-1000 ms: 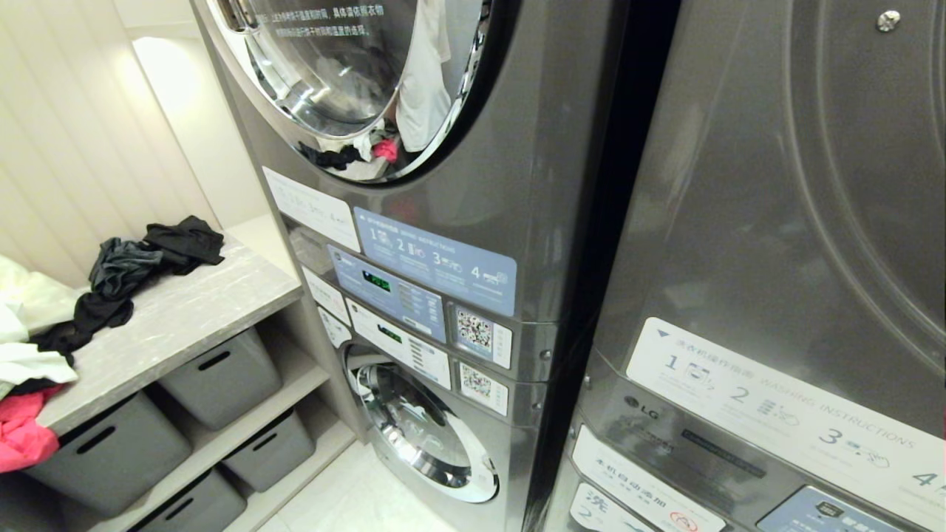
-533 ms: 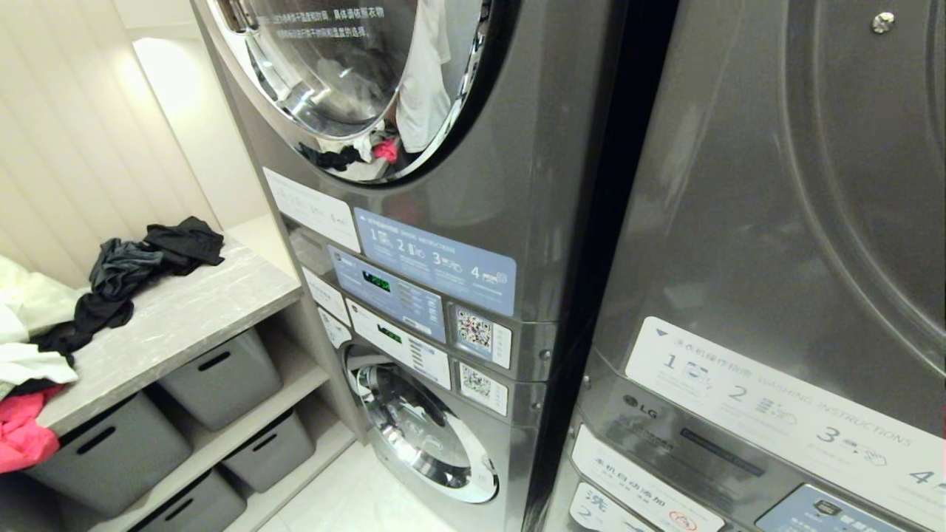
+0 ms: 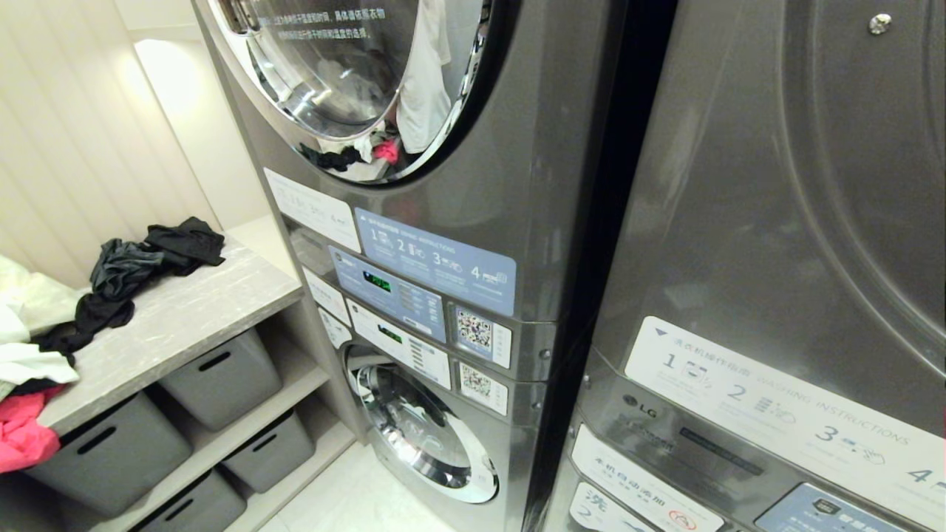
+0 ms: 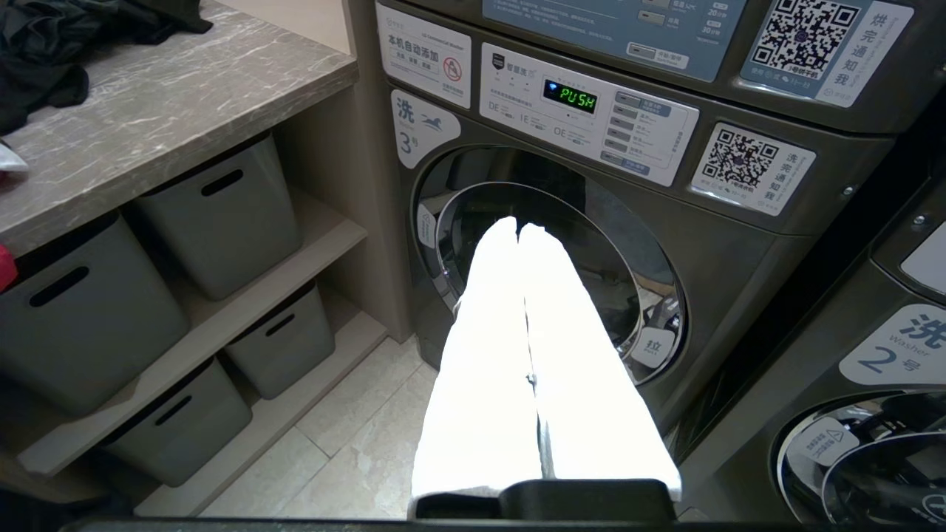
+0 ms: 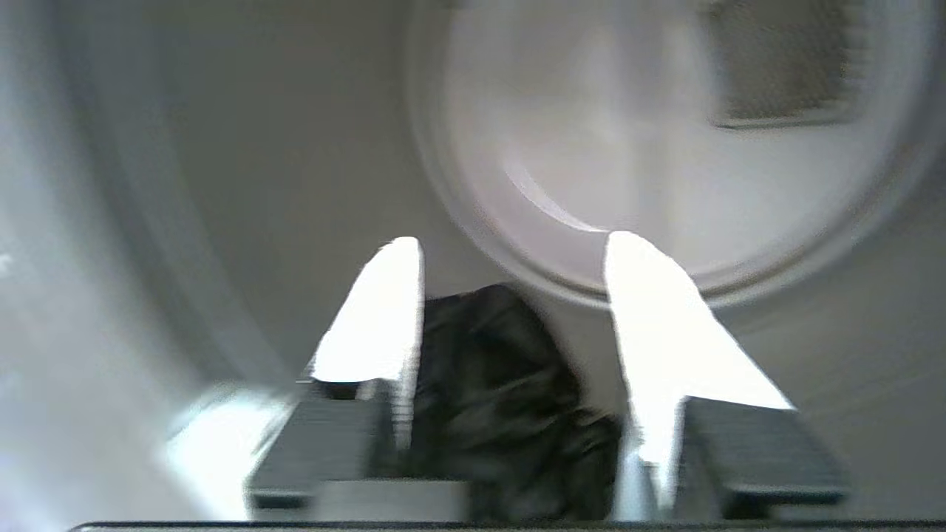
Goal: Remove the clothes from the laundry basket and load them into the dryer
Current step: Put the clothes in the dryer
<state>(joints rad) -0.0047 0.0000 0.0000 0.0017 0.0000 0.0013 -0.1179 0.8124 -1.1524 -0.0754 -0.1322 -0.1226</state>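
My right gripper [image 5: 514, 244] is inside the dryer's pale drum [image 5: 635, 133], which has a round back plate. Its white fingers [image 5: 384, 318] stand apart, open. A black garment of the clothes [image 5: 488, 384] shows between them, near their base, against the drum wall. I cannot tell whether it touches them. In the head view the dryer's chrome-rimmed glass door [image 3: 332, 74], printed with white Chinese text, is at the upper left. Neither arm shows there. My left gripper [image 4: 519, 230] is shut and empty, parked low in front of a lower round door [image 4: 562, 273]. The laundry basket is out of view.
Two dark grey machine stacks [image 3: 739, 258] fill the view close ahead. At the left is a marble counter [image 3: 192, 310] with a loose heap of black garments [image 3: 140, 266] and white and pink cloth [image 3: 22, 436]. Grey bins [image 3: 222, 377] sit on shelves below. Pale floor tiles [image 3: 355, 495] lie between.
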